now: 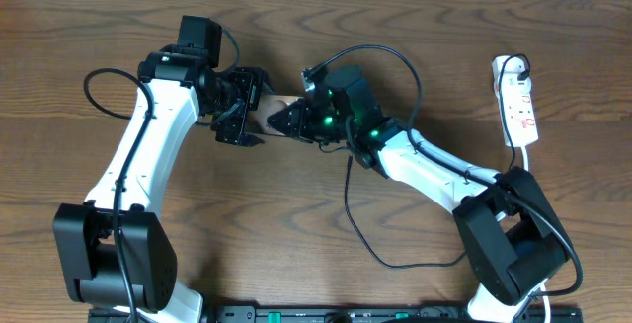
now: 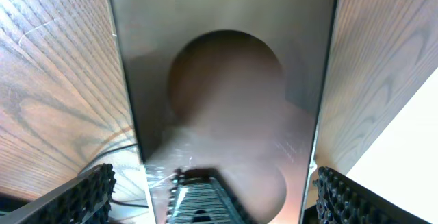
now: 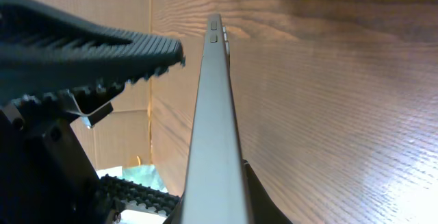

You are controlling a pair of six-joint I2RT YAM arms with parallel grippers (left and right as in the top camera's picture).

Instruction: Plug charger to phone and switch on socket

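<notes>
The phone [image 1: 273, 113] is held off the table between my two grippers. In the left wrist view its dark face with the brownish oval [image 2: 226, 94] fills the middle. In the right wrist view it shows edge-on [image 3: 213, 128], side buttons at the top. My right gripper [image 1: 293, 121] is shut on the phone's faces; one of its ribbed fingers lies on the face [image 2: 198, 198]. My left gripper [image 1: 244, 108] is open and straddles the phone's long edges, with a gap on one side. The charger's thin black cable [image 1: 352, 204] loops over the table; its tip is hidden. The socket [image 1: 519, 101] lies far right.
A black plug and cable [image 1: 512, 64] sit at the far end of the power strip, and its white cord [image 1: 534, 155] runs toward the right arm's base [image 1: 509, 244]. The left arm's base [image 1: 114, 259] stands at the front left. The wooden table [image 1: 415, 17] runs under everything.
</notes>
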